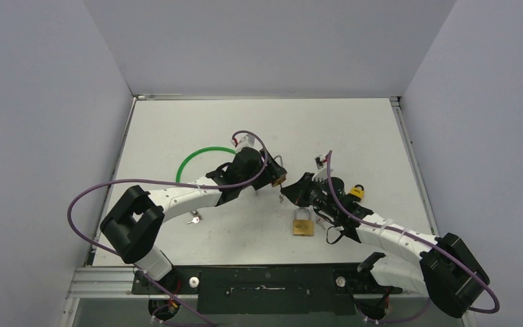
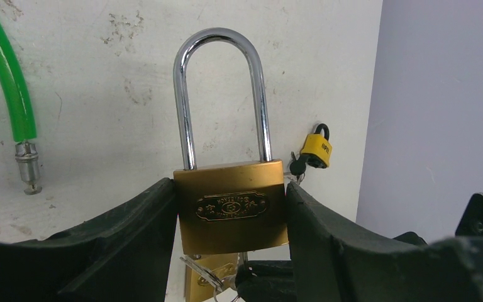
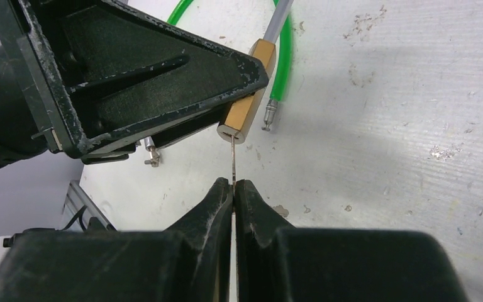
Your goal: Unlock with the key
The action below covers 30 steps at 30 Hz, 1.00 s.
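My left gripper is shut on the sides of a brass padlock, whose long silver shackle is closed and points away. From above, this padlock hangs over the table's middle at my left gripper. My right gripper is shut on a thin key. The key's blade runs straight up to the bottom face of the padlock and touches it at the keyhole. How deep it sits I cannot tell. My right gripper is just in front of the lock's bottom face.
A second brass padlock lies flat on the table below the grippers. A small yellow padlock with a key lies to the right. A green cable loop curves at the left, and a loose key lies near the left arm.
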{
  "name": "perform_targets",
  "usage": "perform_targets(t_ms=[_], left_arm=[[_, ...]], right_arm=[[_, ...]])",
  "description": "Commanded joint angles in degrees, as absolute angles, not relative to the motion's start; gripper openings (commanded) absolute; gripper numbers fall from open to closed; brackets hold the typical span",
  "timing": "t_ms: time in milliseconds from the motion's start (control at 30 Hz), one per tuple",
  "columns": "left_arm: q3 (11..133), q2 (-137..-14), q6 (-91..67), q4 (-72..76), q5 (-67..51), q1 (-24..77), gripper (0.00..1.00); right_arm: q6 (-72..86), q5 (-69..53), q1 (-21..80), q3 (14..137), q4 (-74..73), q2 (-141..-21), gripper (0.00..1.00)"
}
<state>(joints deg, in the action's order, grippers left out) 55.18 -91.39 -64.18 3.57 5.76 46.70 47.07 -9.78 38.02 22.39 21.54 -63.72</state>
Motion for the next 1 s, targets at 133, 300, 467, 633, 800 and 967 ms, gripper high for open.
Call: perform_targets(t_ms=[133, 300, 467, 633, 800, 967], left_arm=[[54.49, -87.74, -66.79, 11.94, 3.43, 46.80, 0.00], [53.21, -87.16, -70.26, 13.47, 4.07, 46.77, 0.00], [51.04, -86.62, -75.93, 17.77, 4.81, 46.90, 0.00], [49.30, -86.58, -80.86, 20.86, 5.16, 47.00, 0.00], [48.46, -86.58, -83.30, 22.02, 5.58, 47.01, 0.00], [48.15, -86.26, -84.33, 23.07, 5.07, 47.04, 0.00]], right_arm=[[46.02, -10.62, 35.51, 30.39, 21.63, -68.71, 0.00], [47.60, -8.70, 35.44, 35.43, 16.73, -71.77, 0.00], [47.77, -6.54, 35.44, 39.02, 14.00, -75.51, 0.00], [47.20, -5.20, 35.66, 40.57, 14.87, -78.10, 0.00], [46.77, -3.37, 35.64, 43.63, 11.98, -80.25, 0.00], [44.73, -4.94, 35.71, 45.37, 12.59, -81.87, 0.00]])
